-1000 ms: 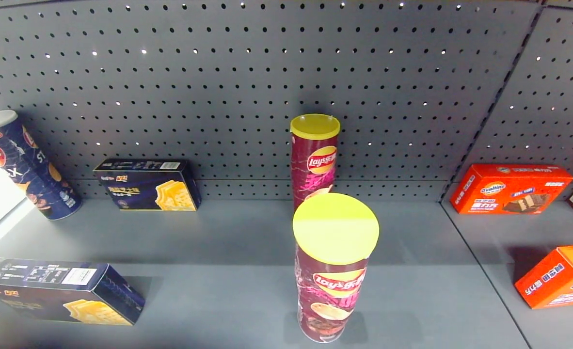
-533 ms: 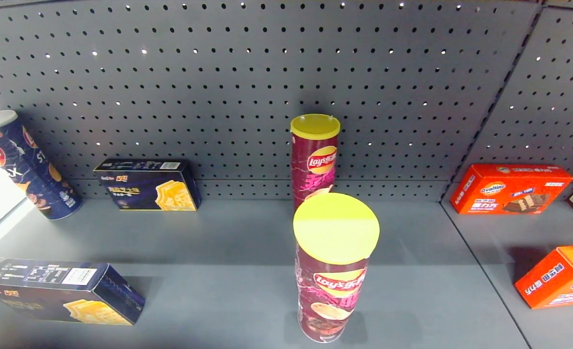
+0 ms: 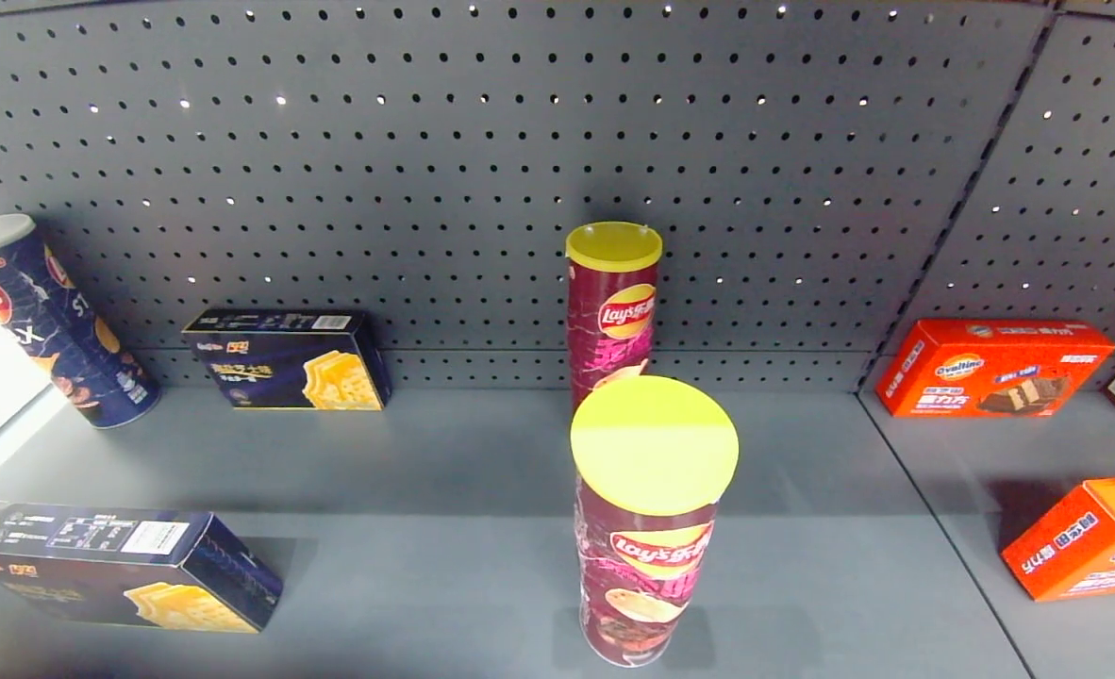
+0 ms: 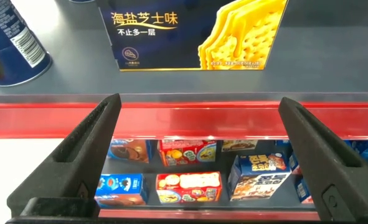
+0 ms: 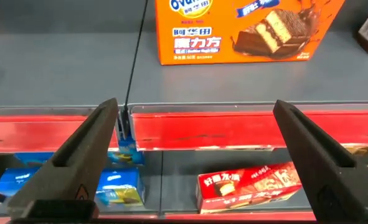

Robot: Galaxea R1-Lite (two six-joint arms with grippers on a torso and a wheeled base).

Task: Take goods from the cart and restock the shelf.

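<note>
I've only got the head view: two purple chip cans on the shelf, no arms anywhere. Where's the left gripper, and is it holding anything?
Observer: The left gripper is open and empty, level with the shelf's red front edge, with the dark blue cracker box beyond it.
Operator: And the right one?
Observer: The right gripper is open and empty too, in front of the orange cake box.
Operator: Anything under that shelf?
Observer: Yes, small snack boxes stand in rows below it.
</note>
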